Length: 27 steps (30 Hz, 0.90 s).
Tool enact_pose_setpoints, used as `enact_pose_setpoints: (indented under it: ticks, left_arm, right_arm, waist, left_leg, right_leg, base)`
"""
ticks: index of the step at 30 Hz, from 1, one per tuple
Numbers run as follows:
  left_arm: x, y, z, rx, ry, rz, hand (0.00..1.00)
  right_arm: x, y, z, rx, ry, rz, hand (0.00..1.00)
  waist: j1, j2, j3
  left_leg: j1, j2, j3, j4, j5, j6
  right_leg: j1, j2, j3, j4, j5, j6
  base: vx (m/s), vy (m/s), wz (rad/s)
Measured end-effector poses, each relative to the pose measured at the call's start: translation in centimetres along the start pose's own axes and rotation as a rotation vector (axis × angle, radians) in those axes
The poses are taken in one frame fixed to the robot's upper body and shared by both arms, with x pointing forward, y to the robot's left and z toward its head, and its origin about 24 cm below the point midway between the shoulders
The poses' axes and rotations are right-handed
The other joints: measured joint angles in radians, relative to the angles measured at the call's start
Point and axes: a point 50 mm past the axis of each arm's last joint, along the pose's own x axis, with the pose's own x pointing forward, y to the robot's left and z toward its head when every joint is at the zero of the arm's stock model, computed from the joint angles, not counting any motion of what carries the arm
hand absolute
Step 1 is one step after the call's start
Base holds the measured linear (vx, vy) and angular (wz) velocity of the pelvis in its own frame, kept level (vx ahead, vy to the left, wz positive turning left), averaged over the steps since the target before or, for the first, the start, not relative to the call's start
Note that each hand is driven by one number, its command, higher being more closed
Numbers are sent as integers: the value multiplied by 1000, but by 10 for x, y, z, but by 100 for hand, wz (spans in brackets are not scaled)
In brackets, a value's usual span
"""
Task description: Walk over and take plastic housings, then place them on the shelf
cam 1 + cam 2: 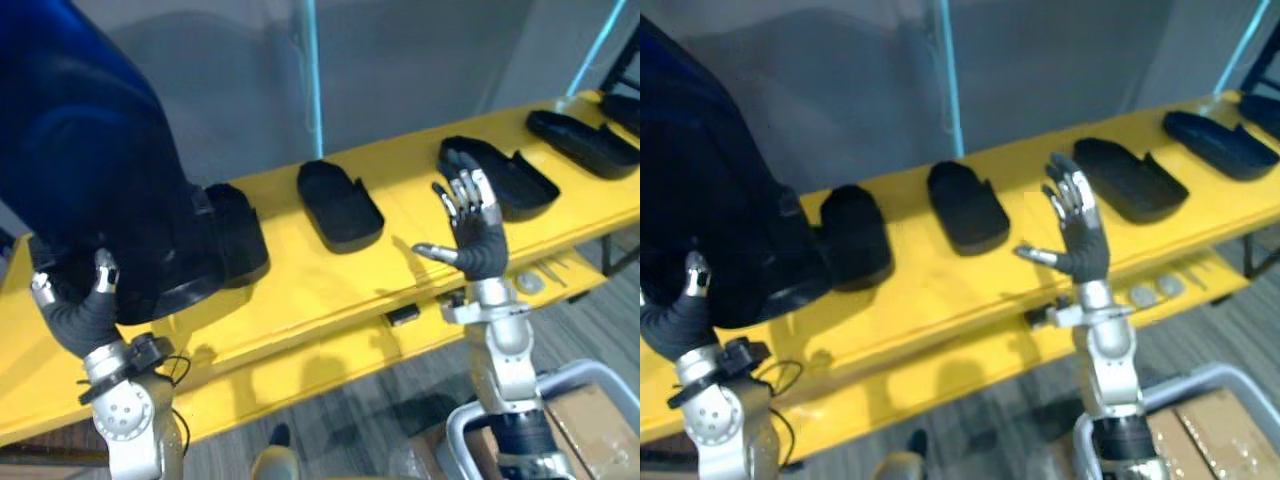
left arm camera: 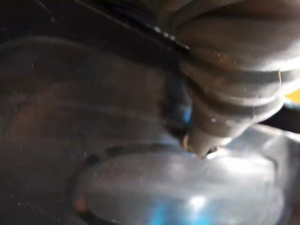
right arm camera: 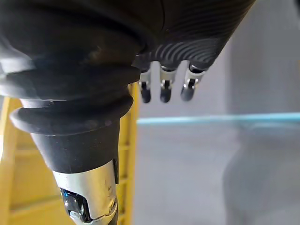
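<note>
Upper left of both eye views: held housing (image 1: 90,150), large and dark, so close to the camera that the frame's top and left edges cut it off. It hides the far left of the yellow shelf (image 1: 300,290).

Left hand (image 1: 80,315), lower left, grips the held housing from below. Its thumb is clamped on the near face; its fingers are hidden behind the part. The left wrist view gives a dark ribbed cover against a dark blurred surface, with no further detail readable.

Right hand (image 1: 480,240), right of centre, is raised above the shelf front, fingers (image 3: 161,89) straight and spread, holding nothing.

On the shelf, left to right:
- leftmost housing (image 1: 855,235), just beside the held one
- middle housing (image 1: 965,205)
- wide housing (image 1: 1130,178), behind the right hand's fingertips
- long housing (image 1: 1220,143)
- edge housing (image 1: 625,108), cut off by the right border

All lie flat and apart from one another.

Two small pale discs (image 1: 530,283) sit on the shelf's lower ledge; what they are cannot be told.

Room: grey wall behind the shelf with a cyan strip (image 1: 313,80) running up it, and grey streaked floor (image 1: 400,390) below. A cardboard box (image 1: 590,420) at lower right is partly out of frame.
</note>
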Motion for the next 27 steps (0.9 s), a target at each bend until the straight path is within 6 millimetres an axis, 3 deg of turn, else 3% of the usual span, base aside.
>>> enact_pose_setpoints:
  ticks: [3,8,15,19,20,22,23,24,25,27]
  left_arm:
    - [-2,0,0,-26,2,-13,100]
    - [-3,-1,-1,-42,14,-65,100]
    - [-5,1,-9,-1,84,-40,100]
    - [-20,15,-19,39,174,33,100]
    - [-30,23,-25,63,227,64,100]
    - [-38,30,-27,63,267,86,100]
    - [-42,33,-27,59,282,92,100]
    - [-43,34,-27,59,283,93,100]
    - [-44,35,-26,42,278,94,100]
    - [-44,29,-26,-3,257,58,100]
  right_arm:
    - [-2,1,-1,13,3,-20,0]
    - [-16,5,-9,23,48,-83,0]
    - [-13,17,-12,118,26,-23,0]
    - [-4,28,-37,163,112,-23,0]
    - [-6,31,-44,163,151,-27,0]
    - [-7,31,-45,158,156,-32,0]
    - [-10,26,-45,147,162,-48,0]
    - [-11,23,-45,143,164,-62,0]
    - [-16,16,-45,136,168,-94,0]
    - [-29,5,-45,123,187,-148,0]
  waist:
    - [-6,0,0]
    - [-24,-22,-7]
    - [-28,-40,-19]
    - [9,-11,-2]
    - [31,7,4]
    - [27,20,6]
    - [27,19,6]
    - [29,18,6]
    - [27,12,7]
    - [16,10,6]
  left_leg:
    - [20,-5,32,-25,-1,0]
    - [57,-46,82,-79,-10,14]
    - [39,-89,70,-56,1,23]
    - [-3,-78,44,7,3,26]
    - [-11,-77,46,14,29,56]
    - [-38,-89,42,-14,107,71]
    - [-45,-83,60,-56,137,95]
    - [-58,-82,99,-14,101,124]
    - [-71,-84,180,85,16,152]
    - [-52,-65,296,226,-106,142]
  right_leg:
    - [9,-8,-1,-10,-1,1]
    - [16,-53,1,-30,-9,32]
    - [42,-91,-10,-57,17,72]
    - [67,-65,-68,-57,12,57]
    - [69,-55,-89,-44,0,37]
    - [58,-46,-131,-39,-19,5]
    - [47,-59,-181,-42,-15,-9]
    - [40,-61,-198,-41,-10,-9]
    - [29,-80,-223,-36,0,-9]
    - [24,-117,-250,-36,30,3]
  base:
    - [-1,38,4]
    - [-33,106,-2]
    - [40,56,6]
    - [-43,-58,50]
    - [-144,-87,60]
    - [-185,-82,85]
    - [-151,-32,77]
    - [-132,-41,78]
    - [-68,-45,55]
    - [-29,-16,54]
